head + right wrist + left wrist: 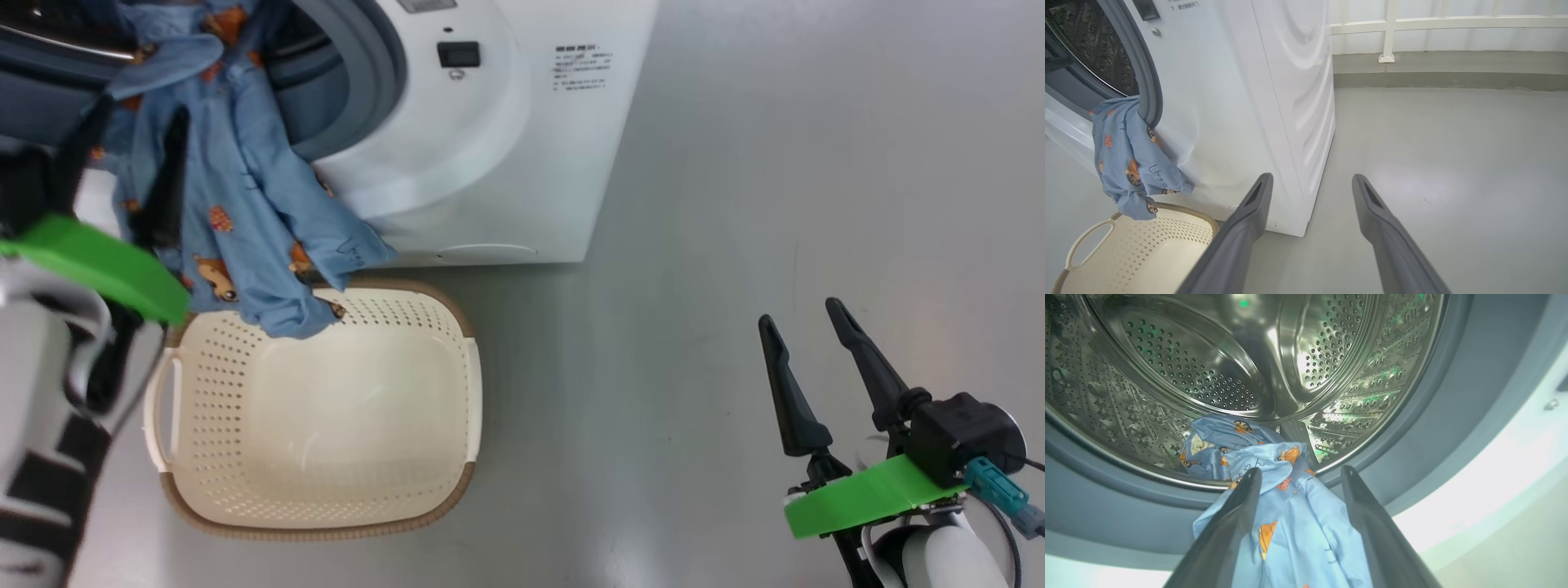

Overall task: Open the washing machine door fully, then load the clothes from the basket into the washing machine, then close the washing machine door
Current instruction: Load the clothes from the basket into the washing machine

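left claw (pixel 140 109) raised and gaping, right claw (pixel 798 311) low and gaping

A block of small dark print (pixel 581 69) is carried on the white front of the washing machine (pixel 522 163), to the right of the drum opening, but its lines are too small to be read. In the right wrist view a line of Chinese characters (pixel 1184 5) is seen on that same front, cut off by the top edge and not legible with certainty. Dark handwritten-looking marks (pixel 1156 176) are printed on the hanging light-blue clothes (pixel 1122 155), and they seem to read 'しんちゃん' in Japanese.
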`<state>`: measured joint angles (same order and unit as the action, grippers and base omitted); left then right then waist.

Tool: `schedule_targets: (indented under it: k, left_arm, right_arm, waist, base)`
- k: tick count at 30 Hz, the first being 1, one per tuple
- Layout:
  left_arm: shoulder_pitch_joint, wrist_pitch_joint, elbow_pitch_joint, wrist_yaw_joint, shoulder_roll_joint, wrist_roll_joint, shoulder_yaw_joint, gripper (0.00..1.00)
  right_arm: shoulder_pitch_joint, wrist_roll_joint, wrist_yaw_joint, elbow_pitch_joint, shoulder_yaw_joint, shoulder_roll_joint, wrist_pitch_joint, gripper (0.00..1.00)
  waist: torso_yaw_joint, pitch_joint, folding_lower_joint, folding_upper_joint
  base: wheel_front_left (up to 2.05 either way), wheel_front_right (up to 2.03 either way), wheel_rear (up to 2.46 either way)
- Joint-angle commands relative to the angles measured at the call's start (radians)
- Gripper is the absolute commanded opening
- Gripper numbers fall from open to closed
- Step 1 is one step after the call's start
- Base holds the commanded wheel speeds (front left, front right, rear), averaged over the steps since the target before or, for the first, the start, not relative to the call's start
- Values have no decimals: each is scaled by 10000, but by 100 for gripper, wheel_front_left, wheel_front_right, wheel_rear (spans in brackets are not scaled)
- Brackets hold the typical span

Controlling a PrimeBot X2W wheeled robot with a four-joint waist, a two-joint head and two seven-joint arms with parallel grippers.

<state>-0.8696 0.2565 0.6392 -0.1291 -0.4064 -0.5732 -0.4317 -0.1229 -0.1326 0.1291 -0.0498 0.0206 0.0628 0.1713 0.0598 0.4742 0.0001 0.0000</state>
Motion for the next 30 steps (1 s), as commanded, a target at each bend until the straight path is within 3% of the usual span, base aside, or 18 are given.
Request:
schedule_targets:
  k: [1,10,15,24,30]
  left_arm:
    - [343,53,-410,-4,-455,163,448,100]
    - [3366,53,-2889,592,292,836,1761,100]
    - [5011,53,-4196,971,1253,1350,2621,100]
    - [6707,53,-5182,982,2654,2563,3366,100]
    - [7348,53,-5500,792,3231,3024,3845,100]
  right_arm:
    - [278,13,16,-257,221,-16,-39,100]
    - [562,-52,16,-367,146,-32,-108,100]
    - [685,-78,16,-357,129,-47,-82,100]
    - [785,-132,16,-277,182,-62,-46,100]
    - [866,-160,16,-234,178,-71,-22,100]
  waist:
    - [242,-337,-1,0]
    - [387,-698,-1,0]
    - [467,-842,-1,0]
    - [441,-1091,-1,0]
    - [436,-1165,-1,0]
  base:
    - [0,0,0]
    - [0,0,0]
    - [0,0,0]
    - [0,0,0]
    - [0,0,0]
